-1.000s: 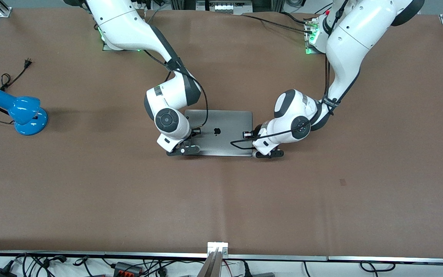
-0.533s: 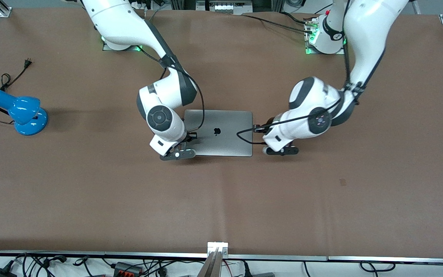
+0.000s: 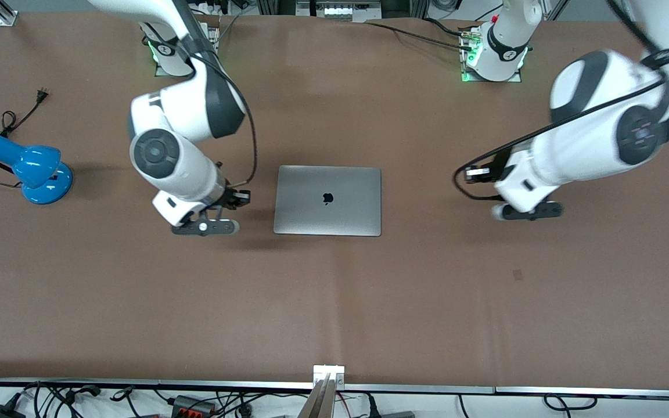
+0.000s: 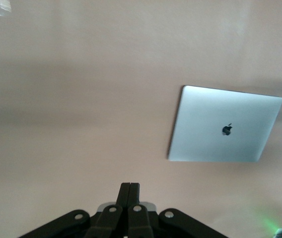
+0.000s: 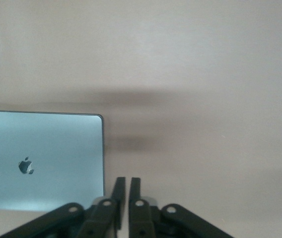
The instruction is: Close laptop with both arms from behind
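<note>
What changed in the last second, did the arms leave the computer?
Yes. Both grippers pulled away from the laptop toward their own ends of the table: the right gripper and the left gripper now hang over bare table, fingers shut and empty. The laptop stayed closed and flat in the same spot; the blue lamp did not move.

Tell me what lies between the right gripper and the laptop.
Only bare table, per the front view, between the right gripper and the laptop.
</note>
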Motion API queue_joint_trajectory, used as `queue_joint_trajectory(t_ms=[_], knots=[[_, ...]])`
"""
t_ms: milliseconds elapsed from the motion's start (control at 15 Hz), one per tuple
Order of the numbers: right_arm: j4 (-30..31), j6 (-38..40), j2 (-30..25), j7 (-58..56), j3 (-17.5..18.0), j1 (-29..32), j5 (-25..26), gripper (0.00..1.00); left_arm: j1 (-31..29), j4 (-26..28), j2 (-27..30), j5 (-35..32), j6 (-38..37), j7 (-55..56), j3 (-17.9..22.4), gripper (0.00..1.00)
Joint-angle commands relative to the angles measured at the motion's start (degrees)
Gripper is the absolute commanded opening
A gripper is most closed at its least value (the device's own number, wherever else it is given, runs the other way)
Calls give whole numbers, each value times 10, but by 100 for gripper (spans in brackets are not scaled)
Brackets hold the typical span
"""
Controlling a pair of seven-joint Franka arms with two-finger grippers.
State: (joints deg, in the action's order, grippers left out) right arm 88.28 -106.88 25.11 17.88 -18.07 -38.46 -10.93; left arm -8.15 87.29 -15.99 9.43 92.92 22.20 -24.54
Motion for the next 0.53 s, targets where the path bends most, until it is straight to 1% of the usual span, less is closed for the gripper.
queue_joint_trajectory(t_ms=[0,133,200,267,467], knots=[[-45,51,-5,0,-34,-3,7,100,-15,-61,19,-35,-62,-6,-2,0],[-84,89,-5,1,-52,0,7,100,-44,-98,20,-40,-80,-19,-2,0],[-95,103,-7,-1,-77,0,6,100,-55,-114,20,-42,-98,-38,-2,0],[-102,107,-7,0,-89,1,6,100,-61,-114,19,-42,-105,-55,-2,0],[-114,106,-7,-1,-106,11,10,100,-56,-112,21,-61,-113,-57,-9,0]])
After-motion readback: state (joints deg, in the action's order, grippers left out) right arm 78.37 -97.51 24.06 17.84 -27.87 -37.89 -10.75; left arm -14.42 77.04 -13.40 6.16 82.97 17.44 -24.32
